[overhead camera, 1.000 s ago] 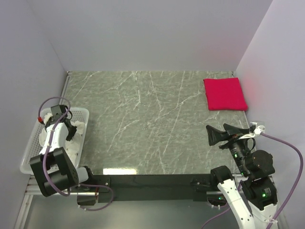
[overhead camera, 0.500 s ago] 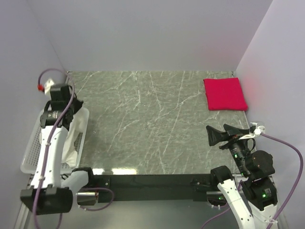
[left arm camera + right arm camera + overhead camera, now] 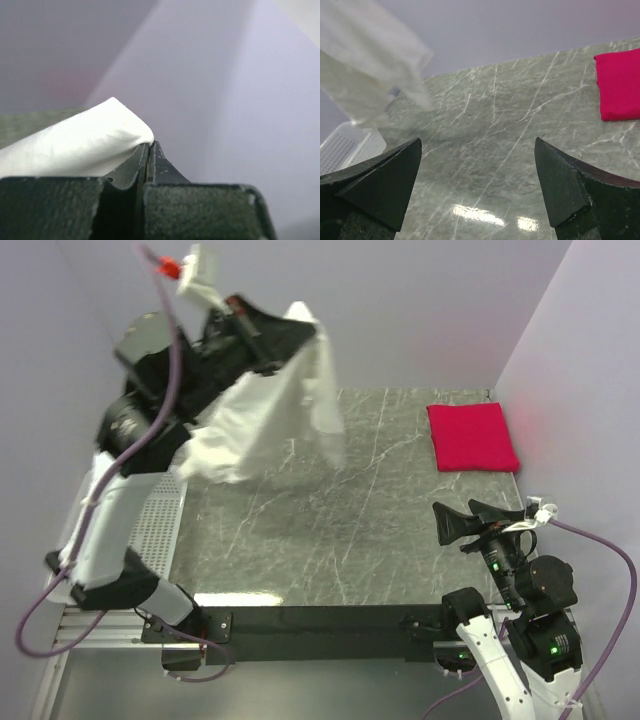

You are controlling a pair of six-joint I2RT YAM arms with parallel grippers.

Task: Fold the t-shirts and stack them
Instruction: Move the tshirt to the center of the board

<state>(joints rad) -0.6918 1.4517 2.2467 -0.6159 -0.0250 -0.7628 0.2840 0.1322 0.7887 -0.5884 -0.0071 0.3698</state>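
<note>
Gripping an edge of the limp, likely light shirt (image 3: 270,420) at ten o'clock, my left pincer (image 3: 149,150) is clamped; my right pincer (image 3: 477,150) gapes.

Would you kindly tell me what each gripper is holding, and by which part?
Left gripper: the white shirt, pinched at a bunched fold from which it hangs. Right gripper: open, holding nothing.

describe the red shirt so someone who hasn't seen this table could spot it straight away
Start at the grey marble-patterned table and go to its far right corner, near the back wall. The red shirt lies flat there, folded into a neat square. It is the only red cloth; the white shirt hangs unfolded in the air from the left gripper.
</note>
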